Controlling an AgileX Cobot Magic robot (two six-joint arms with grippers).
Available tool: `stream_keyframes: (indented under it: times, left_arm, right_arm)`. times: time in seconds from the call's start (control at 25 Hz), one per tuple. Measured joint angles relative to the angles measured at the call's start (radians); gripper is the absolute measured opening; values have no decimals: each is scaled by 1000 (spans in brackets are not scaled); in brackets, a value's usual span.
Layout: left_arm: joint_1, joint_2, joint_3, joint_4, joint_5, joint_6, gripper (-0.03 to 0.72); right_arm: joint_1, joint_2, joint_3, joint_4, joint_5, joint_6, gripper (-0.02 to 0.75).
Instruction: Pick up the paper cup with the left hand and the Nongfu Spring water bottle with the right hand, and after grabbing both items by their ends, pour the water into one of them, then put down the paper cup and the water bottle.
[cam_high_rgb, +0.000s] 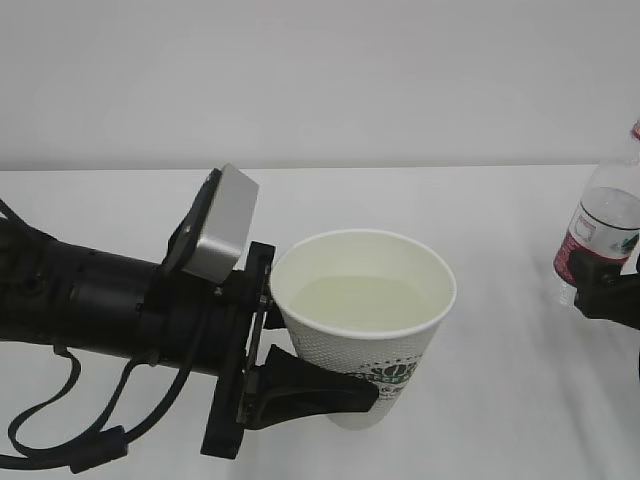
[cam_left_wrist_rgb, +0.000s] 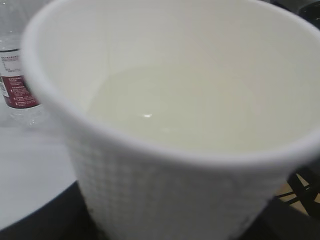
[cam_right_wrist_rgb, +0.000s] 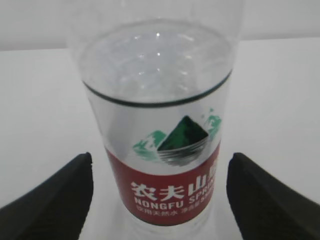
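Note:
The white paper cup (cam_high_rgb: 345, 345) is upright at the centre, and pale water (cam_high_rgb: 360, 303) fills its lower part. My left gripper (cam_high_rgb: 350, 378) is shut on the cup's lower wall; one black finger (cam_high_rgb: 315, 385) crosses its near side and the other is hidden behind it. In the left wrist view the cup (cam_left_wrist_rgb: 165, 190) fills the frame and the water (cam_left_wrist_rgb: 190, 110) shows inside it. The Nongfu Spring water bottle (cam_high_rgb: 605, 225) stands at the far right edge, partly full. My right gripper (cam_right_wrist_rgb: 160, 200) stands open around the bottle (cam_right_wrist_rgb: 165, 175), with a gap on each side.
The white table (cam_high_rgb: 500, 400) runs back to a plain white wall. The left arm and its cables (cam_high_rgb: 90, 300) lie low across the left side. The bottle (cam_left_wrist_rgb: 15, 75) also shows at the left edge of the left wrist view.

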Motion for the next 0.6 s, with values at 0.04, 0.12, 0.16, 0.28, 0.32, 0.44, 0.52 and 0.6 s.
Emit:
stream_keyframes:
  times: [0.04,0.12,0.16,0.28,0.32,0.44,0.52,0.6]
  left_arm:
    - [0,0,0,0,0,0,456]
    - [0,0,0,-4,0,0,456]
    - [0,0,0,-7,0,0,456]
    - [0,0,0,-22,0,0,456]
    - [0,0,0,-28,0,0,456]
    - [0,0,0,-45,0,0,456]
    - [0,0,0,-51,0,0,456]
    - [0,0,0,-52,2,0,456]
  right_arm:
    - [0,-19,10,0,0,0,635]
    - [0,-58,25,0,-2,0,635]
    - [0,-77,31,0,-2,0,634]
    - [0,-115,49,0,-4,2,634]
    - [0,-125,59,0,-4,2,633]
    - [0,-151,89,0,-4,2,629]
    - [0,-166,103,-2,-4,9,622]
    - [0,-176,114,-9,-4,12,617]
